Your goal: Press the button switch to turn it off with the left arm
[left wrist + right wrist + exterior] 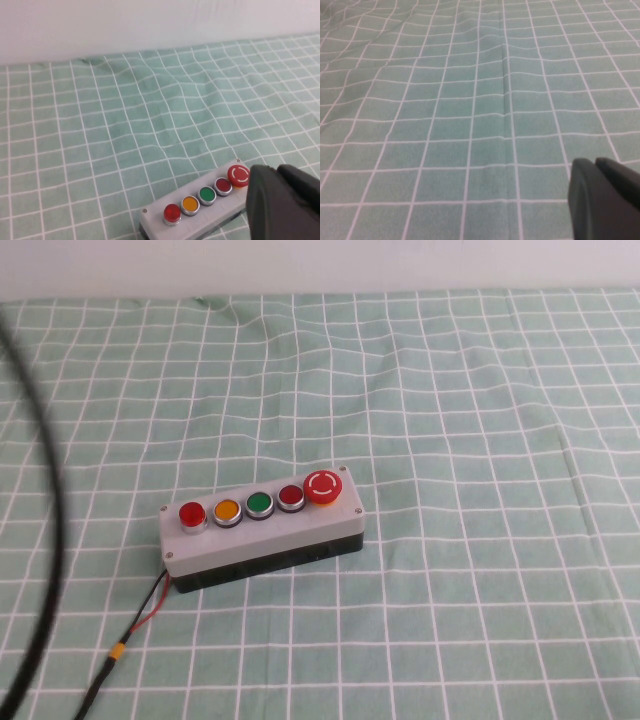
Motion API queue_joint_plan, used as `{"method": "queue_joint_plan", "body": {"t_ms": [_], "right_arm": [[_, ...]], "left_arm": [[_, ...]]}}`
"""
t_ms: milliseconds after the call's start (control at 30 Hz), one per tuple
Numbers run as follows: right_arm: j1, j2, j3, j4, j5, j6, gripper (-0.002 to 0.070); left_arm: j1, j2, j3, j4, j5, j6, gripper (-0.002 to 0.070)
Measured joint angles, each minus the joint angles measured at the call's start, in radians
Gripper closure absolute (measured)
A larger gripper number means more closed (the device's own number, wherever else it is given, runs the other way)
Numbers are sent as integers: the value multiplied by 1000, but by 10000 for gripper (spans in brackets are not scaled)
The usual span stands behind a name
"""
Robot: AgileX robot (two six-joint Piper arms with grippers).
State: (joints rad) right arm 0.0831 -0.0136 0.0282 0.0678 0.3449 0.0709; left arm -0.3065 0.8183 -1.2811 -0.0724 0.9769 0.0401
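Note:
The grey five-button box [262,538] lies on the green checked cloth. The button switch [192,515], bright red with a silver ring, sits at the box's left end; it also shows in the left wrist view [172,213]. Along the row come orange, green and darker red buttons, then the red mushroom-head button [323,486]. My left gripper [278,169] is shut and empty, raised on the robot's side of the box, nearer its mushroom end and apart from the switch. My right gripper [595,161] is shut and empty over bare cloth. Neither gripper shows in the high view.
A thick black cable [50,540] curves down the left side of the table. Thin red and black wires [150,608] with a yellow patch [117,650] run from the box's left end toward the front edge. A pale wall [150,20] bounds the far side.

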Motion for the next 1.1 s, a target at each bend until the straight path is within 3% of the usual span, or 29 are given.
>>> {"method": "queue_joint_plan", "body": {"t_ms": [233,500,700,1100], "right_arm": [[0,0,0,0,0,0,692],[0,0,0,0,0,0,692],[0,0,0,0,0,0,692],[0,0,0,0,0,0,692]], "left_arm": [[0,-245,109,18,28,1,678],[0,-446,400,-52,8,1,678],[0,-485,554,-79,-22,-3,678],[0,-485,570,-80,-42,-5,678]]}}
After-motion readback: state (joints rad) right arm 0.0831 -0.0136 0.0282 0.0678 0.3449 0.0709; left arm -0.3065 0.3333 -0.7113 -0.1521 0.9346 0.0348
